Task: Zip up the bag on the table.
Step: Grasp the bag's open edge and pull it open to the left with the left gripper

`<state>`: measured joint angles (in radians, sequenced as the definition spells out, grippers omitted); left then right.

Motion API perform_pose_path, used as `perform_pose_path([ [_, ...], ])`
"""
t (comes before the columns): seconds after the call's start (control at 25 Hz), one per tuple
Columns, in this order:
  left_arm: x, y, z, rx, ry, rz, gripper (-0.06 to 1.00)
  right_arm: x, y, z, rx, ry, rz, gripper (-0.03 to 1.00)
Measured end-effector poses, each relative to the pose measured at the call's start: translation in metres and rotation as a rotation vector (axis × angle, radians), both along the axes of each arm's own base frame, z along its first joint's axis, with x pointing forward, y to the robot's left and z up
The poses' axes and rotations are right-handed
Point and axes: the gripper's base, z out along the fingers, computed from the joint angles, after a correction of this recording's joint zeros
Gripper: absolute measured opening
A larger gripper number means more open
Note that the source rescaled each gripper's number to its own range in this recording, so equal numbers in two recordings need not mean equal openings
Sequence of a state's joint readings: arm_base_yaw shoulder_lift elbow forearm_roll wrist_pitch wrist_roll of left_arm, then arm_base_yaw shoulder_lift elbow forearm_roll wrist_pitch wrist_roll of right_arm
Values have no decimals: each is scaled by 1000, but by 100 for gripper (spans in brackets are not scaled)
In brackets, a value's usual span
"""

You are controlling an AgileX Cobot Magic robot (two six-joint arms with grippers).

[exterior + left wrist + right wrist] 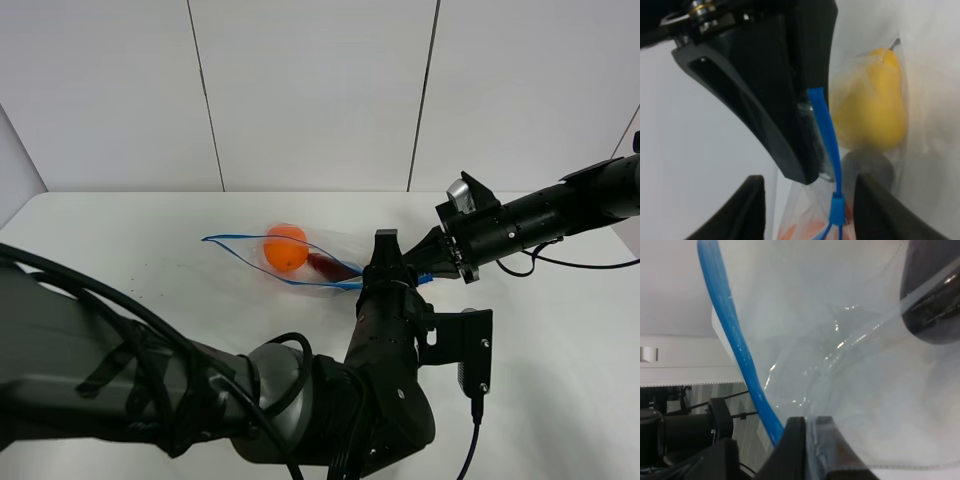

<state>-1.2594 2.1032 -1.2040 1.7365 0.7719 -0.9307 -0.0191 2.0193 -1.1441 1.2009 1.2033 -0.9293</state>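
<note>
Bag [300,262] lies mid-table [120,240], its mouth gaping and its zipper end between the two grippers. The right gripper [812,445] is pinched on the bag's corner beside the blue zipper strip [827,135]. The left gripper [812,200] stands spread, with that strip running between its fingers.

High view: the left arm [380,340] hides one end of the bag [245,252] and the tips of the left tool [385,250] and right tool [432,264]. Left wrist view: a yellow toy [872,100] is blurred, and an orange shape [800,231] is cut off at the edge. Right wrist view: creased plastic fills most of the frame, and the bag's contents are unreadable.
</note>
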Motion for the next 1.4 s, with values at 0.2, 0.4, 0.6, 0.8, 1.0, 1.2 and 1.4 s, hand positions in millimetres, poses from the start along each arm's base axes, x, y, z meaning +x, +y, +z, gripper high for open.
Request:
perform_pose_path([
  [0.2, 0, 0, 0, 0, 1, -1, 41, 0, 0, 0, 0, 0, 0, 0],
  [0.4, 0, 0, 0, 0, 1, -1, 41, 0, 0, 0, 0, 0, 0, 0],
  [0.6, 0, 0, 0, 0, 0, 0, 41, 0, 0, 0, 0, 0, 0, 0],
  [0.8, 0, 0, 0, 1, 0, 0, 41, 0, 0, 0, 0, 0, 0, 0],
  [1.0, 0, 0, 0, 6, -1, -2, 31, 0, 0, 0, 0, 0, 0, 0],
  [1.2, 0, 0, 0, 36, -7, -14, 15, 0, 0, 0, 4, 0, -5, 0],
  [1.4, 0, 1, -1, 50, -6, -19, 8, 1, 0, 1, 7, -1, -7, 0],
])
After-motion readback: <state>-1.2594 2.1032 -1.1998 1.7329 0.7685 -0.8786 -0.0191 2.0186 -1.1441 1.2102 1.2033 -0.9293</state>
